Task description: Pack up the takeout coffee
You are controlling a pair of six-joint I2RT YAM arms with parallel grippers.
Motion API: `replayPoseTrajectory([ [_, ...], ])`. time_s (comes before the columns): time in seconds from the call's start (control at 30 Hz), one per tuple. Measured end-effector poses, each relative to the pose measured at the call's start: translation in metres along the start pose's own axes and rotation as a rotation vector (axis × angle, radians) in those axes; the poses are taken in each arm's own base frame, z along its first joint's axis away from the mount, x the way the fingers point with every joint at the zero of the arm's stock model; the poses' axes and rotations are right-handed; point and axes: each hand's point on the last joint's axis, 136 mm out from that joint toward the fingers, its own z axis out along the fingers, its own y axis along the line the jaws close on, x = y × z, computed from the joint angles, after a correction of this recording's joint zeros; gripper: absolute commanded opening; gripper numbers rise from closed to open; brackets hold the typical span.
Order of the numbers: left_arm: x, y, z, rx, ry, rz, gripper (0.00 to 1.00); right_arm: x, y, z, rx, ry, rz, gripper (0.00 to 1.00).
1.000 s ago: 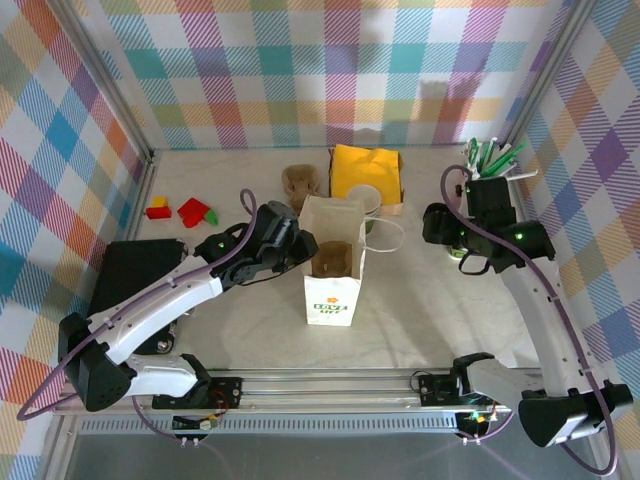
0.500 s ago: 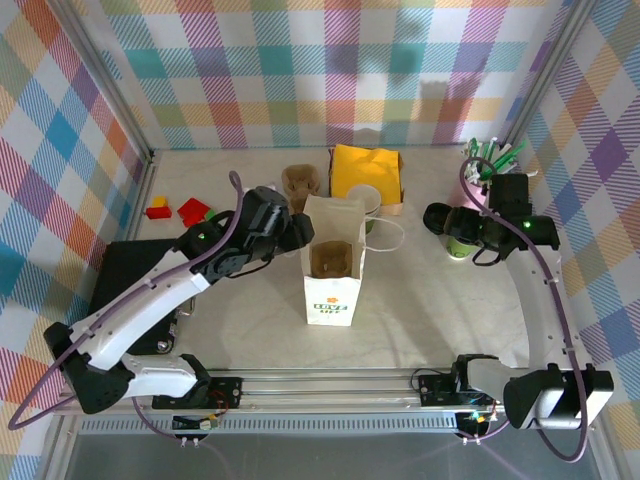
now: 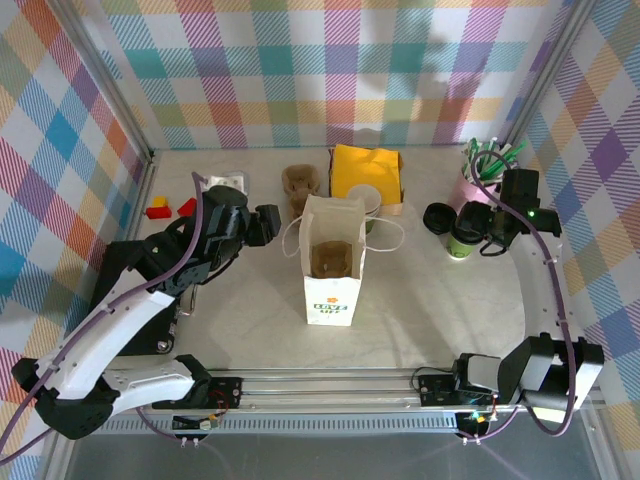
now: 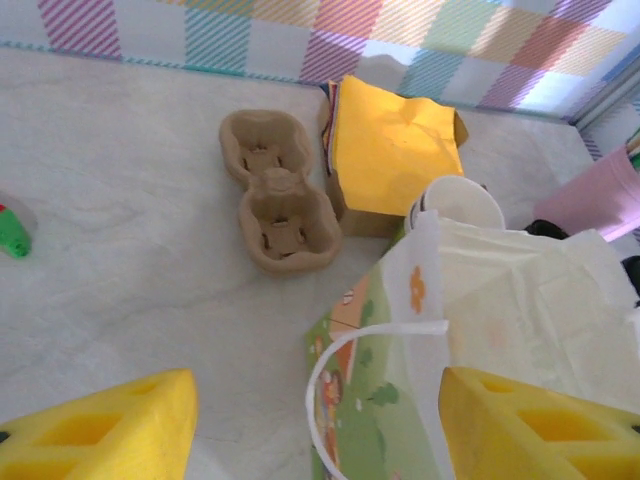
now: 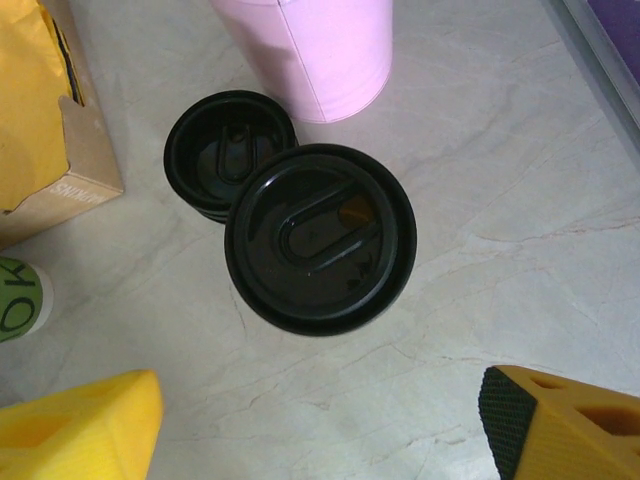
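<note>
The right gripper (image 5: 315,410) is hovering, fingers spread wide and gripping nothing, with the takeout coffee (image 5: 320,238) standing on the table (image 5: 480,130) just ahead. A second black lid (image 5: 229,150) is sitting just beside it and the pink holder (image 5: 310,50) near, so closing fingers could be knocking the cup over. It is showing a black lid over green paper and a white foot. The left gripper (image 3: 265,222), likewise spread, is hanging by the paper bag (image 3: 332,265).

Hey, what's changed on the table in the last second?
The left claw drew back leftward from the paper bag, open and empty. The right claw shifted right, toward the pink pen holder, open above the lidded coffee cup. Bag, cup, loose black lid and pulp tray stayed put.
</note>
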Motion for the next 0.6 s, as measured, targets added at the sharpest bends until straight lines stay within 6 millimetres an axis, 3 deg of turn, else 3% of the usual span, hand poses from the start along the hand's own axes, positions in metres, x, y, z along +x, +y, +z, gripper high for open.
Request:
replayPoseTrajectory([
  [0.37,0.022,0.012,0.015,-0.035,0.037,0.074,0.68,-0.002,-0.007,0.031,0.012,0.053,0.024,0.9],
  [0.6,0.025,0.012,0.02,-0.037,0.05,0.076,0.69,0.005,-0.011,0.05,0.006,0.115,0.024,0.91],
])
